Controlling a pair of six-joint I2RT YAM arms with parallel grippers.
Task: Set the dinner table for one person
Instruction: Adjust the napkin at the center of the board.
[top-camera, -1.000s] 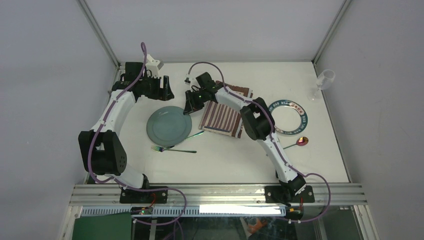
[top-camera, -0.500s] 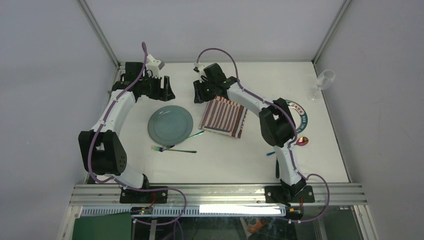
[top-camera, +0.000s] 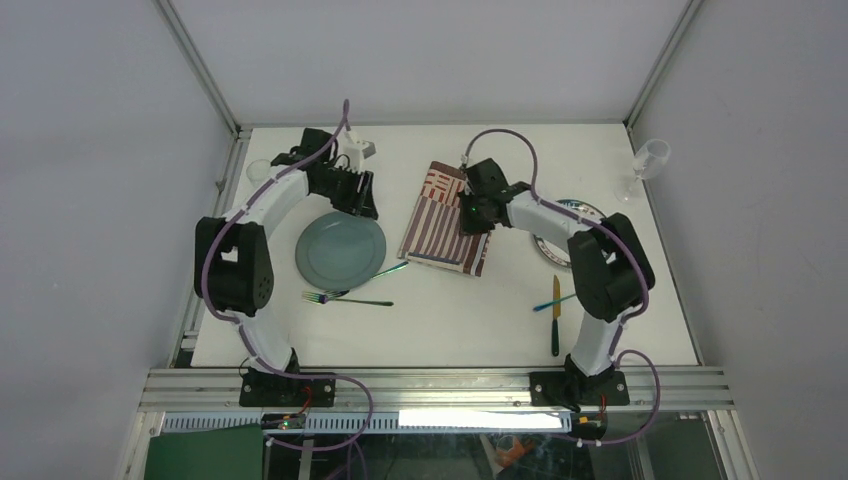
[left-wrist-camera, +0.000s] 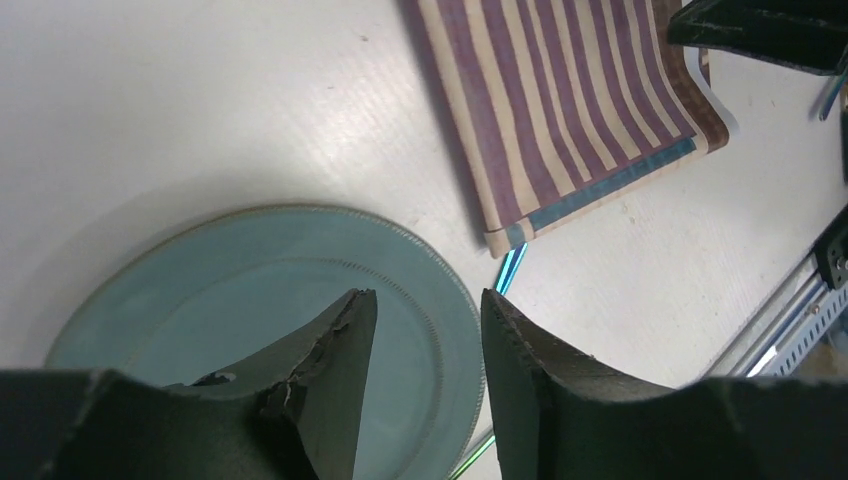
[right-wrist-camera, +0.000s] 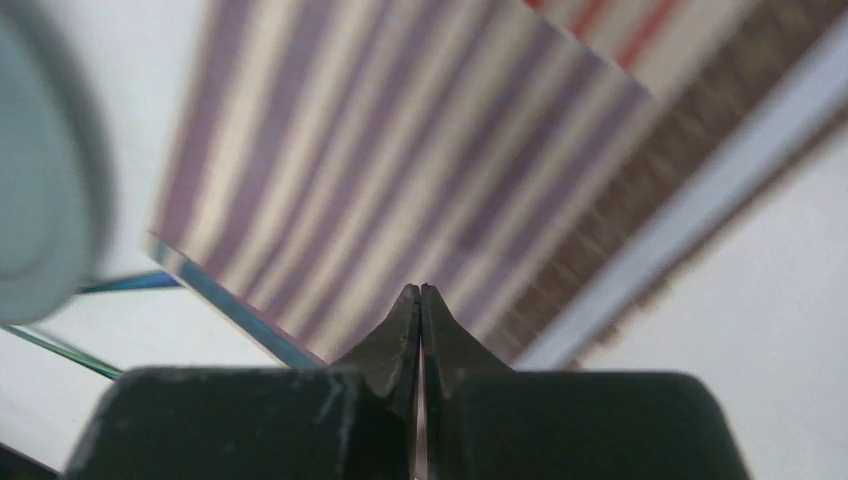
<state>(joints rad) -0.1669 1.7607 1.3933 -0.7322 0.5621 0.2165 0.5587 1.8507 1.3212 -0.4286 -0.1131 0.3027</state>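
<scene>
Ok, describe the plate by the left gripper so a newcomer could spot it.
On the white dinner table, look left of the striped placemat in the middle. The round plate lies there, plain grey-blue all over, unlike the dark-rimmed plate half hidden under the right arm.

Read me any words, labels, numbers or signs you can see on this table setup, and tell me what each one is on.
Lettering around the dark rim of the ringed plate: too small and partly covered to read.
Red marks on the far patch of the striped placemat: they look like a pattern and cannot be read as text.
Nothing else in any view shows writing.
</scene>
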